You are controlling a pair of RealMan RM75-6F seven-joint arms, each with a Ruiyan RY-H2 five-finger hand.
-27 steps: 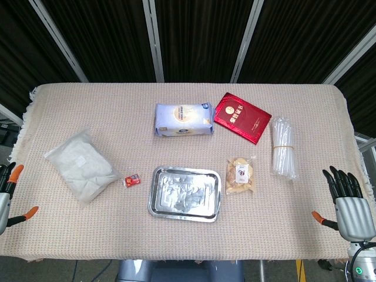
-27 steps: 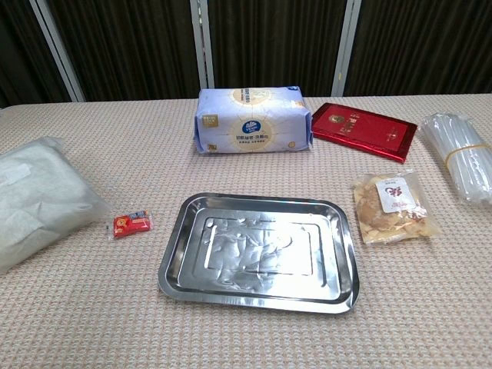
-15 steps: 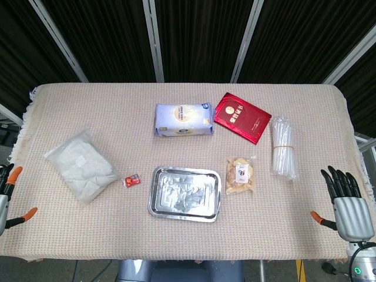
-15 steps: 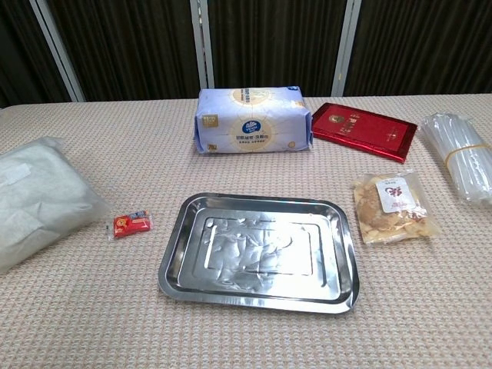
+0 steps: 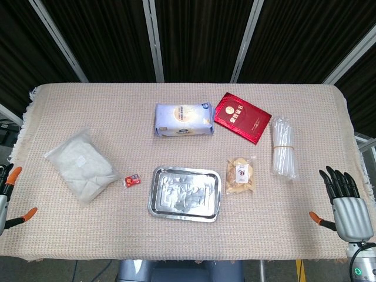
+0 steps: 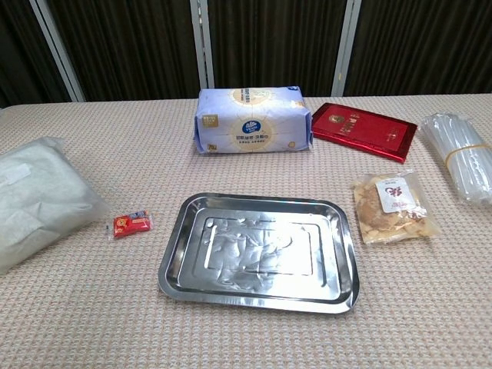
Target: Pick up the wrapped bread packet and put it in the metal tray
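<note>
I'm seeing my spread, empty right robot hand [image 5: 346,205] edging inward, bread packet [image 5: 240,176] lying lengthwise toward me beside the metal tray [image 5: 157,202].

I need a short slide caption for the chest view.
Empty metal tray at centre, wrapped bread packet on its right, untouched on the cloth.

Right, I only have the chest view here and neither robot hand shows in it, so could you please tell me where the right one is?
Observer: In the head view the right robot hand is at the table's right edge, fingers spread, holding nothing.
Operator: Thanks. And the left one?
Observer: The left robot hand is only partly in frame at the left edge; I cannot tell whether it is open.
Operator: Is either touching the wrapped bread packet?
Observer: No. The wrapped bread packet lies flat beside the metal tray, on its right, well apart from both hands.
</note>
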